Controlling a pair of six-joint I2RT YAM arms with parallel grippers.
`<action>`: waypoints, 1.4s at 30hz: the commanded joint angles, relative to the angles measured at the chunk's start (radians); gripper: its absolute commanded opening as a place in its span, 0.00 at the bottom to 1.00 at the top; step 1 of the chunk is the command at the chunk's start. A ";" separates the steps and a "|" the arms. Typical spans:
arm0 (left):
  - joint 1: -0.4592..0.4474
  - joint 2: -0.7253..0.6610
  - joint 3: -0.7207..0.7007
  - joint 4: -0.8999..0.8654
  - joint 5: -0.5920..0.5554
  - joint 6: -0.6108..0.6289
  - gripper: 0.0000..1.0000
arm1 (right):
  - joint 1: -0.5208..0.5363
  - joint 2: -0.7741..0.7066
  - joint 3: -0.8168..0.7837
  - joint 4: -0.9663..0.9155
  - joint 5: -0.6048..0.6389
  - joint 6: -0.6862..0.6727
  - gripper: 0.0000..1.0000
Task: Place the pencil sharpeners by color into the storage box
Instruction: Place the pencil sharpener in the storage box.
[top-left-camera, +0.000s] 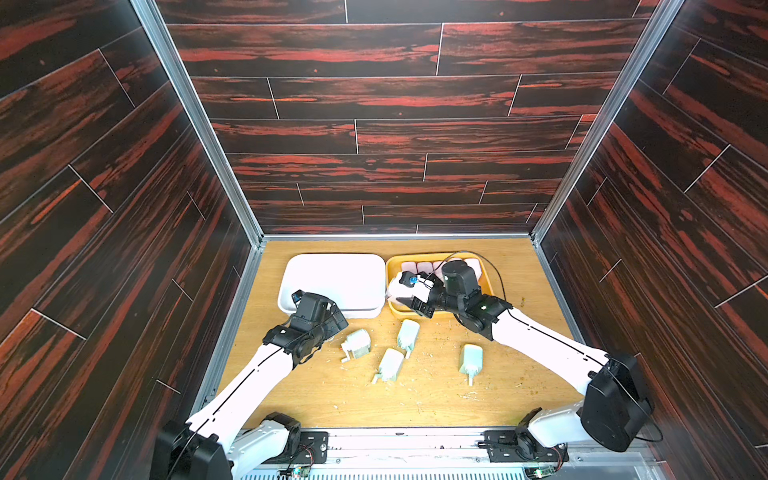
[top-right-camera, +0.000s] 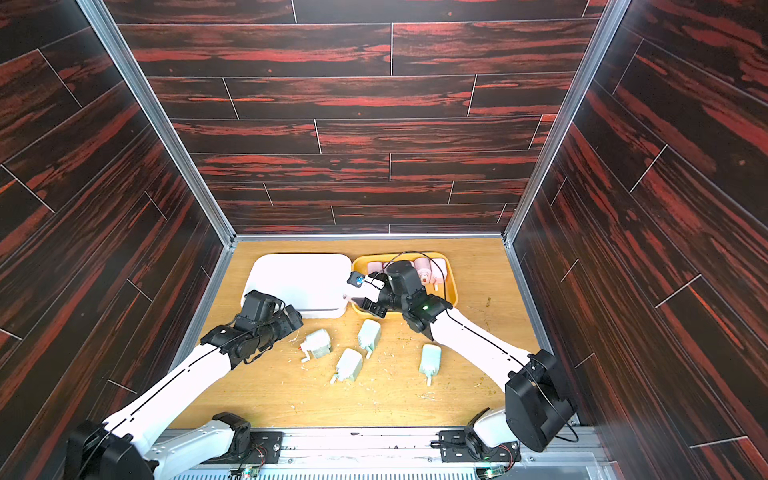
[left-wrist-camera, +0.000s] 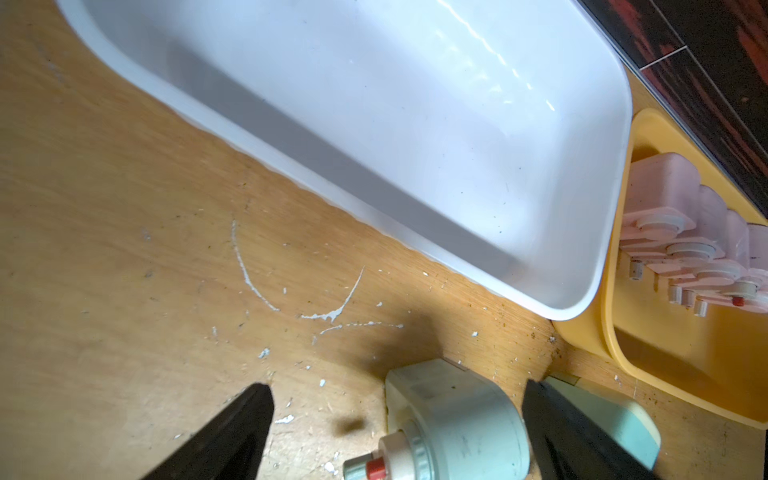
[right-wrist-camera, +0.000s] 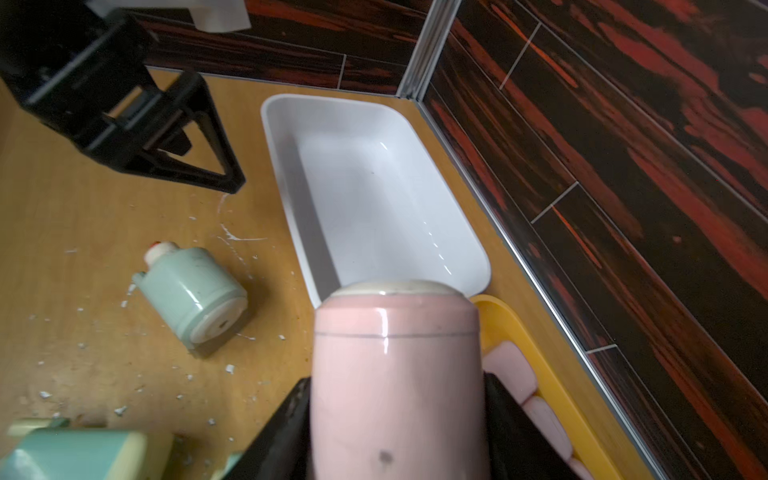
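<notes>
Left gripper (left-wrist-camera: 395, 432) gapes wide; right gripper (right-wrist-camera: 395, 415) clamps its load.

A glossy, smooth plastic finish was shown by the white tray (right-wrist-camera: 374, 199), the yellow tray (left-wrist-camera: 681, 374) and the pink sharpener (right-wrist-camera: 395, 382). The worktop (left-wrist-camera: 124, 249) was seen as scuffed, matt wood grain, flecked with pale shavings.

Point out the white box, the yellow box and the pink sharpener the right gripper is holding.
white box (top-left-camera: 291, 286): top view, its left rim.
yellow box (top-left-camera: 487, 279): top view, its right rim.
pink sharpener (right-wrist-camera: 395, 386): right wrist view, its side between the jaws.
</notes>
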 joint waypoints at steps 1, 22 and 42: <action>-0.020 0.046 0.057 0.042 0.007 0.061 1.00 | -0.058 -0.015 -0.011 0.041 0.048 -0.032 0.00; -0.167 0.373 0.299 0.066 0.022 0.221 1.00 | -0.327 0.068 0.060 -0.216 -0.186 -0.287 0.00; -0.165 0.346 0.284 0.030 -0.143 0.258 1.00 | -0.325 0.385 0.327 -0.509 -0.213 -0.491 0.00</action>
